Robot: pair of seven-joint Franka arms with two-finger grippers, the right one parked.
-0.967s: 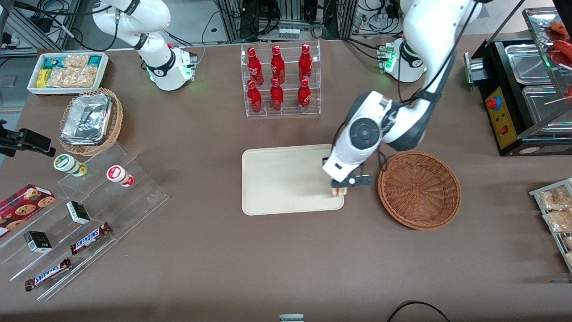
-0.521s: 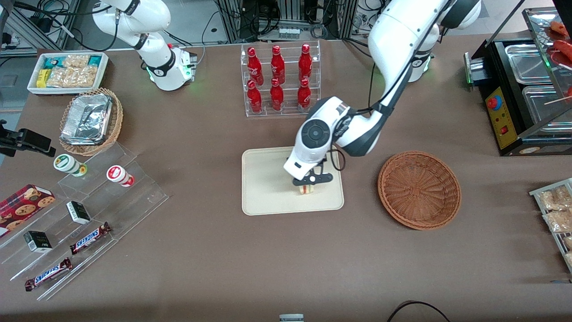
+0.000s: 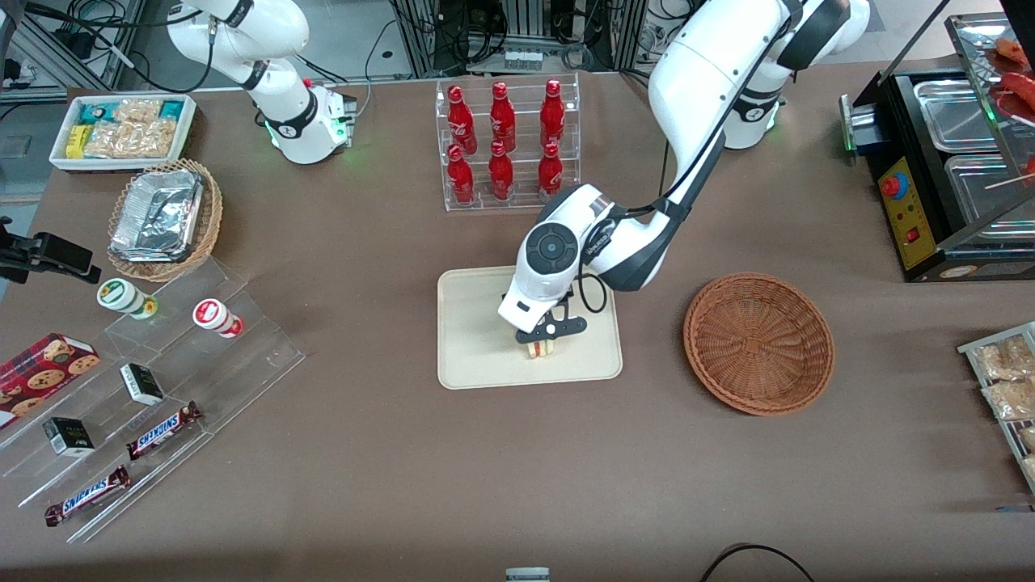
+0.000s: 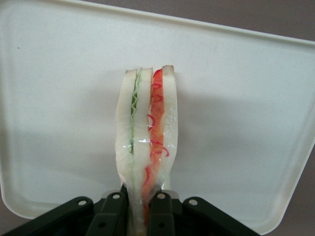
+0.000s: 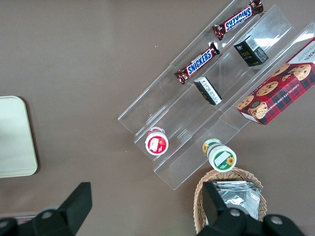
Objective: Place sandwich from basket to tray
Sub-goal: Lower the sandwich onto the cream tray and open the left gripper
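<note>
Over the last second the gripper (image 3: 540,343) has carried the sandwich (image 3: 539,348) away from the basket (image 3: 758,343), at centre-right of the frame, across to the middle of the tray (image 3: 477,323), slowing as it arrived. Its jaws remain pinched on the wedge's narrow end, so the sandwich hangs over the tray, seemingly just above it. Transport looks done; only lowering and release remain.

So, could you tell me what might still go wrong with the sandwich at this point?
1. The gripper holds the sandwich upright by one narrow end over the tray; released like this, it would probably topple, perhaps spilling filling.
2. Its plastic wrap looks squeezed between the jaws and might cling to them on opening, dragging the sandwich along.
3. I cannot tell whether it touches the tray yet; dropped from above, it may bounce or slide.
</note>
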